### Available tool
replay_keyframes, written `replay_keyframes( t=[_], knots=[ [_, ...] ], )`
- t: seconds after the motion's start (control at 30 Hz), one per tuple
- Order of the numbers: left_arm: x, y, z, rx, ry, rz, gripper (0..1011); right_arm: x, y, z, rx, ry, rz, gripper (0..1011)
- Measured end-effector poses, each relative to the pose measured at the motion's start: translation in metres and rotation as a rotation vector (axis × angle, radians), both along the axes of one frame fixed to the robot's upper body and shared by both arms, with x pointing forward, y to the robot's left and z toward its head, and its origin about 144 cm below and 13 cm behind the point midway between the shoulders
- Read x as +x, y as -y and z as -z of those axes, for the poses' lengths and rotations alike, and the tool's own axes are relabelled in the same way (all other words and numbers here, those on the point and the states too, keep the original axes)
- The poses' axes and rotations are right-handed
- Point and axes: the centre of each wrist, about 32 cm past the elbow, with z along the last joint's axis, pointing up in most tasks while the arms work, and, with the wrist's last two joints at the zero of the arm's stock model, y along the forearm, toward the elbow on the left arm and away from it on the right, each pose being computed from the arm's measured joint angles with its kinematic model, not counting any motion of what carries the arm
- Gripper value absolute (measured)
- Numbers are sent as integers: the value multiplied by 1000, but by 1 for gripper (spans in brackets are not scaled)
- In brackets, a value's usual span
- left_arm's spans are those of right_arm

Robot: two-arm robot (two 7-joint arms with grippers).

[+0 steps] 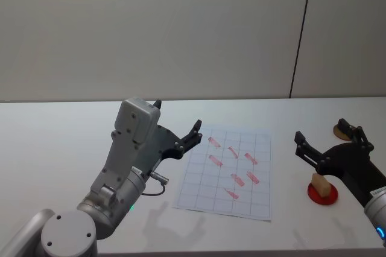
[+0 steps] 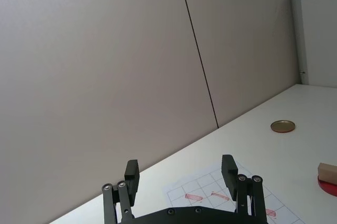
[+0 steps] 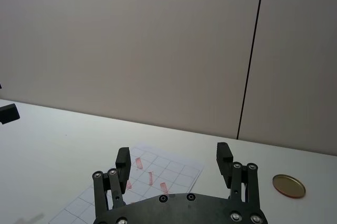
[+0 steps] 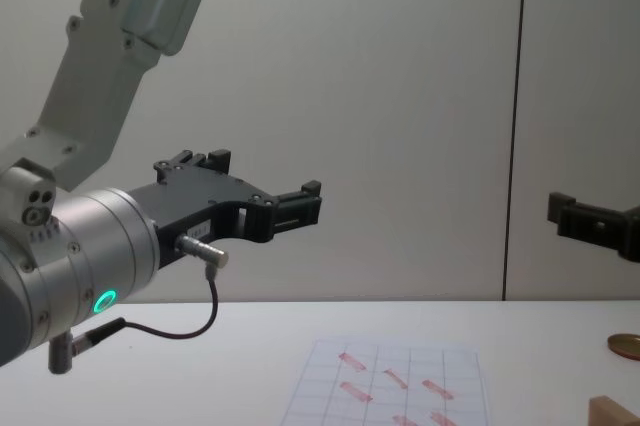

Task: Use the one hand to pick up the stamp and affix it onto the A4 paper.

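The stamp [image 1: 323, 184] is a small pale wooden block standing on a flat red disc [image 1: 315, 195] at the right of the white table. It also shows as the stamp [image 2: 327, 171] in the left wrist view and the stamp [image 4: 612, 412] in the chest view. My right gripper [image 1: 321, 130] hovers open high above the table, holding nothing; the right wrist view shows the same open right gripper [image 3: 174, 156]. The A4 paper [image 1: 226, 172], gridded with several slanted red marks, lies flat at the centre. My left gripper [image 1: 177, 116] hangs open beside the paper's left edge, raised off the table.
A round gold-brown disc [image 1: 339, 130] lies on the table behind the right gripper, also seen as the gold disc [image 3: 288, 186]. The big silver left arm [image 1: 129, 160] with a green ring light fills the near left. A grey wall stands behind the table.
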Motion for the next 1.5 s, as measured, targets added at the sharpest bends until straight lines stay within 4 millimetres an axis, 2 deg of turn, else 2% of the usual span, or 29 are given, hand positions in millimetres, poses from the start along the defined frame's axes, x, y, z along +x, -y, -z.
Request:
replay_keyframes(
  t=[1.1,1.5],
  knots=[
    [0,0,0,0,0,0,993,0,0,0,-1,-3,2,1001],
    [0,0,0,0,0,0,993,-6,-1,2,-26,-58,54,1001]
  ],
)
